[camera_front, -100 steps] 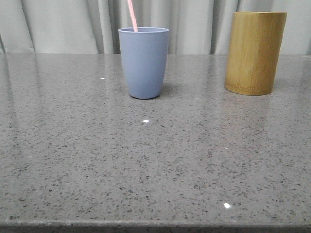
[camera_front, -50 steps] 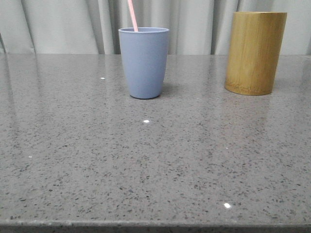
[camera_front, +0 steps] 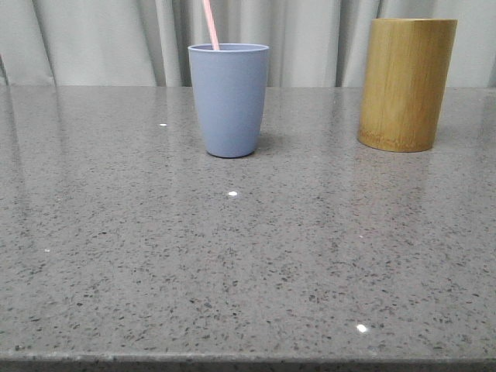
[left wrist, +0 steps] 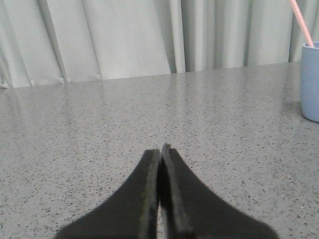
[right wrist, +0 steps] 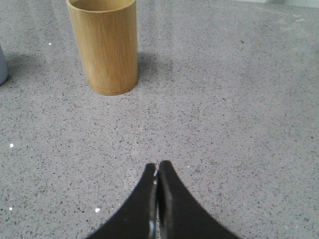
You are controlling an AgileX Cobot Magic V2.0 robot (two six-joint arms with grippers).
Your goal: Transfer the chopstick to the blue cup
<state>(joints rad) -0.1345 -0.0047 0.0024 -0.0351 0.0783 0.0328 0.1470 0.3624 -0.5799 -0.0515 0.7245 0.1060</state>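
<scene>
The blue cup (camera_front: 229,99) stands upright at the back middle of the grey table. A pale pink chopstick (camera_front: 210,23) leans out of its rim, running up past the frame's edge. The left wrist view catches the cup (left wrist: 311,82) and the chopstick (left wrist: 301,22) at its margin. My left gripper (left wrist: 160,152) is shut with nothing in it, low over bare table well away from the cup. My right gripper (right wrist: 157,168) is also shut and empty, some way short of the bamboo cylinder (right wrist: 103,45). Neither gripper shows in the front view.
A tall yellow-brown bamboo cylinder (camera_front: 406,84) stands at the back right of the speckled grey table (camera_front: 248,256). Pale curtains (camera_front: 101,39) hang behind the table's far edge. The table's front edge runs along the bottom of the front view.
</scene>
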